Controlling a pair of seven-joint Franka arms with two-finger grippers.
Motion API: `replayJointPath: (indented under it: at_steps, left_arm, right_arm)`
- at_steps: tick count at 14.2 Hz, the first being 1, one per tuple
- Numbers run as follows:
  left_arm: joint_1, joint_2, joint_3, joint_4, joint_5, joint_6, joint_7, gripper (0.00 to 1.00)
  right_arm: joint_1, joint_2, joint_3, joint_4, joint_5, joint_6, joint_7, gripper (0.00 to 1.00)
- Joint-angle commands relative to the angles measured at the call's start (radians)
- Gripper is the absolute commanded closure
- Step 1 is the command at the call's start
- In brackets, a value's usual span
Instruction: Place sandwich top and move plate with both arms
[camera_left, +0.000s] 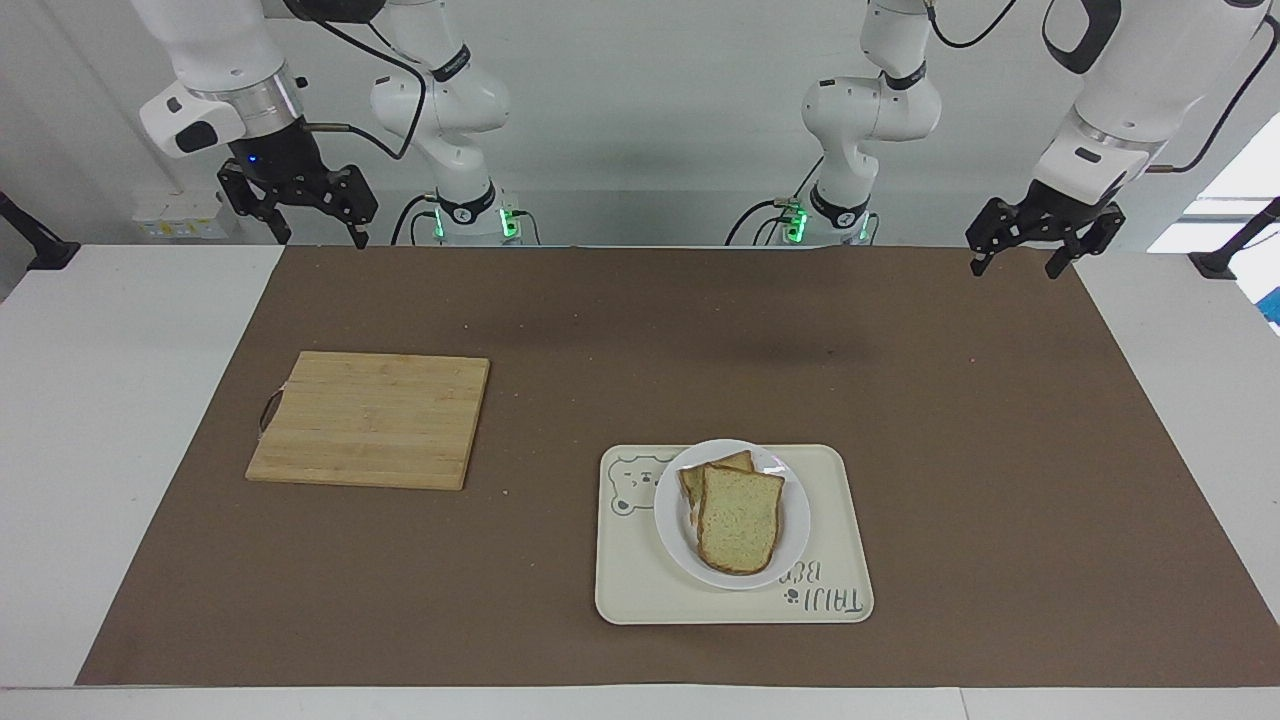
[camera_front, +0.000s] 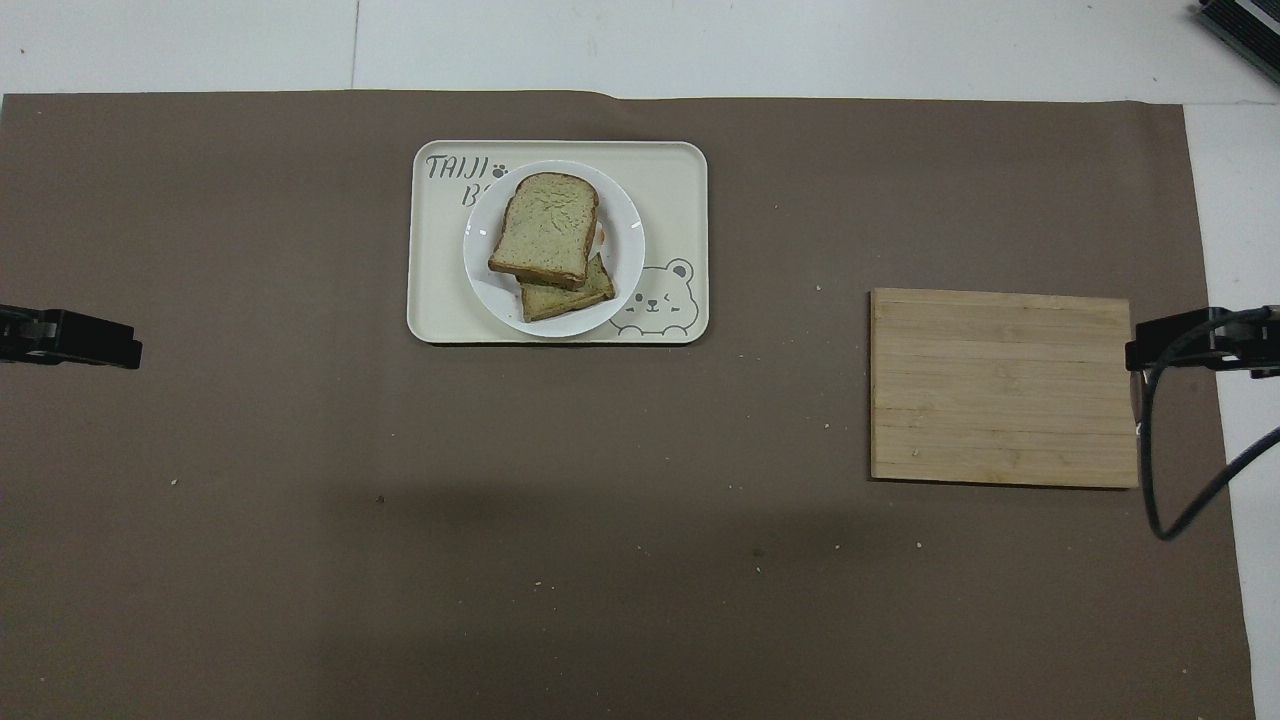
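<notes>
**Supervisor:** Report the position of the bread.

**Operator:** I read the plain greenish-tan bread slice with brown crust, the sandwich top (camera_left: 739, 519), lying skewed on a second slice (camera_front: 566, 296) whose corner shows from under it. Both sit on the small round white plate (camera_left: 796, 540). The plate rests on the cream rectangular tray with the bear drawing (camera_left: 830, 600), on the brown paper mat (camera_left: 1000, 480), toward the left arm's end of the table.

**Supervisor:** What does each view add?

**Operator:** The facing view gives me both arms, cut off at the top. The overhead view shows only black tips at its two side edges, and a thin pale strip between the two slices.

**Supervisor:** Grippers?

**Operator:** The left gripper (camera_left: 1024, 259) hangs raised over the mat's edge at its own end, fingers spread apart, nothing between them. The right gripper (camera_left: 318, 232) hangs raised above the table's edge at its own end, fingers likewise apart and empty.

**Supervisor:** Surroundings?

**Operator:** A rectangular bamboo cutting board (camera_left: 372, 418) lies toward the right arm's end, well apart from the tray. Nothing stands between either gripper and the plate.
</notes>
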Motion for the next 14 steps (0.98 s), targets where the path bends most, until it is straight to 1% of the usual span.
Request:
replayJointPath:
  at_steps: [1,5,7,14]
  left_arm:
    - [-0.003,0.040,0.000,0.051,0.015,-0.032,0.004,0.00]
    - [0.001,0.033,0.000,0.041,0.012,-0.035,-0.010,0.00]
    - [-0.001,0.027,-0.001,0.042,0.010,-0.043,-0.009,0.00]
    - [-0.001,0.021,0.005,0.044,0.008,-0.043,-0.009,0.00]
  right_arm:
    - [-0.013,-0.004,0.004,0.003,0.010,0.008,-0.022,0.00]
    - [-0.007,-0.005,0.005,-0.003,0.013,0.031,-0.022,0.00]
    - [-0.013,-0.007,0.004,-0.011,0.059,0.034,-0.022,0.00]
    - [-0.013,-0.007,0.004,-0.011,0.045,0.034,-0.041,0.00]
